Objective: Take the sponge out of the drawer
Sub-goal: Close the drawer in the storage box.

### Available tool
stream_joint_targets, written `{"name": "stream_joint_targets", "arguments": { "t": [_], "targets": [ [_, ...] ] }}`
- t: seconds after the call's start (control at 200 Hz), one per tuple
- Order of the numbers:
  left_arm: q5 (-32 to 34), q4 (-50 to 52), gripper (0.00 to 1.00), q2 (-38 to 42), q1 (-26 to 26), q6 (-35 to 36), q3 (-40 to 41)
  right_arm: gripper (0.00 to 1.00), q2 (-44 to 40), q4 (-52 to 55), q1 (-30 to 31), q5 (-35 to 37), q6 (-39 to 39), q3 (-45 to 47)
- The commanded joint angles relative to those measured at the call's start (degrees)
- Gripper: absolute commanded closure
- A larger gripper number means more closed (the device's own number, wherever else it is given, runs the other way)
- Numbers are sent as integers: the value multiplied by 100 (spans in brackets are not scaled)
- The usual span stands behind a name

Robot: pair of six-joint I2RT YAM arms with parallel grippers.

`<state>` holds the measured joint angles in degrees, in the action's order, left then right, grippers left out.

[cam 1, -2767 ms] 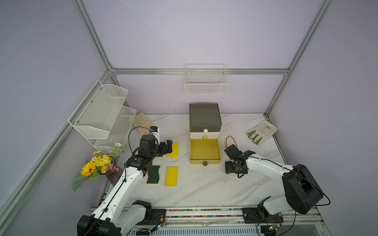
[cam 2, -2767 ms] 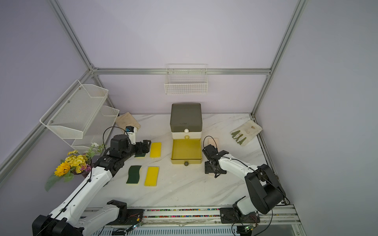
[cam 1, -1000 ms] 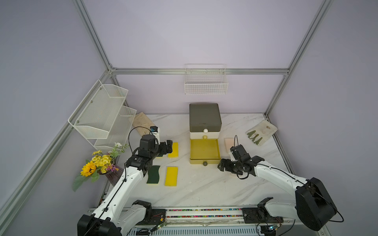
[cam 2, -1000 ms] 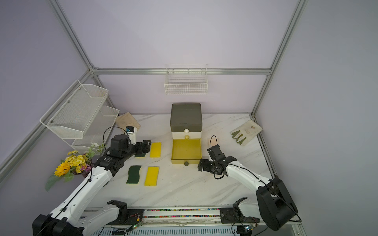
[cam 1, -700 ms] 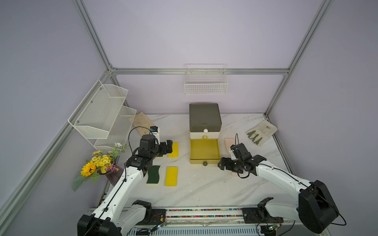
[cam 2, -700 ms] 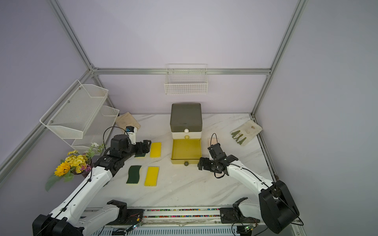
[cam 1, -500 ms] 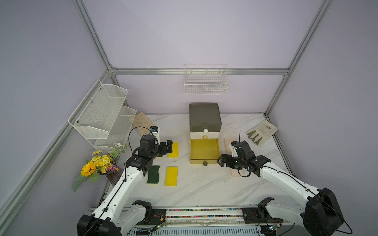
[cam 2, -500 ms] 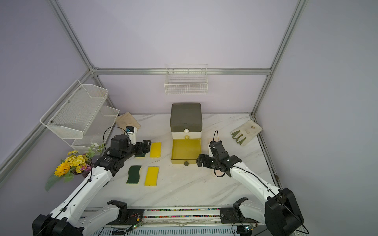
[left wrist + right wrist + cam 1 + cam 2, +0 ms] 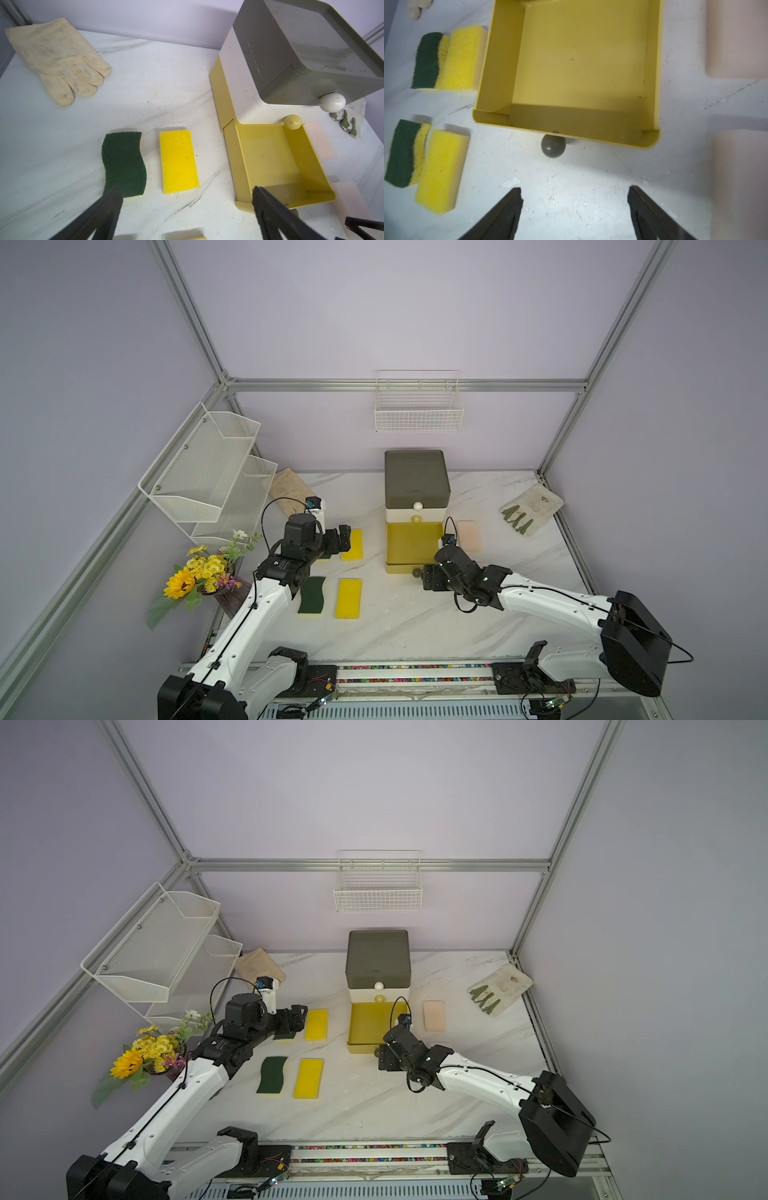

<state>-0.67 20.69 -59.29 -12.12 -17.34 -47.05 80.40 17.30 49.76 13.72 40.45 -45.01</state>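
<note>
- Since the drawer [image 9: 571, 118] stands pulled out and bare inside, I judge the job done: the pink sponge [image 9: 468, 535] lies flat on the table [image 9: 395, 626], just beside the drawer's right wall.
- Right tool [image 9: 575, 190], jaws apart and empty, faces the knob [image 9: 553, 145]; pink sponge sits off to the right, not touching.
- Left tool [image 9: 186, 189], wide apart, hovers by a yellow sponge [image 9: 178, 162].

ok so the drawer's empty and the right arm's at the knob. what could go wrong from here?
1. The right jaws stand wide before the small round grey knob; they may slip off it, or shove the yellow drawer crooked.
2. A pink sponge lies close beside that arm; a sweep could drag it.
</note>
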Motion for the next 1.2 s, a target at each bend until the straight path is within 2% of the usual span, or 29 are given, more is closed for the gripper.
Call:
{"name": "stream_joint_targets", "arguments": {
  "t": [0.0, 0.135, 0.365, 0.79, 1.195],
  "targets": [
    [-32, -109, 0, -4, 30, 64, -43, 17, 524, -91, 359, 872, 378, -416],
    [-35, -109, 0, -13, 33, 68, -44, 21, 1118, 68, 584, 980, 549, -756],
    [-48, -109, 0, -21, 28, 64, -51, 31, 1543, -49, 623, 1082, 828, -818],
    [-56, -109, 0, -39, 35, 62, -53, 48, 2065, -56, 549, 1265, 641, -1195],
    [-39, -100, 0, -13, 26, 66, -51, 77, 2278, -323, 123, 1125, 286, -1441]
  ]
}}
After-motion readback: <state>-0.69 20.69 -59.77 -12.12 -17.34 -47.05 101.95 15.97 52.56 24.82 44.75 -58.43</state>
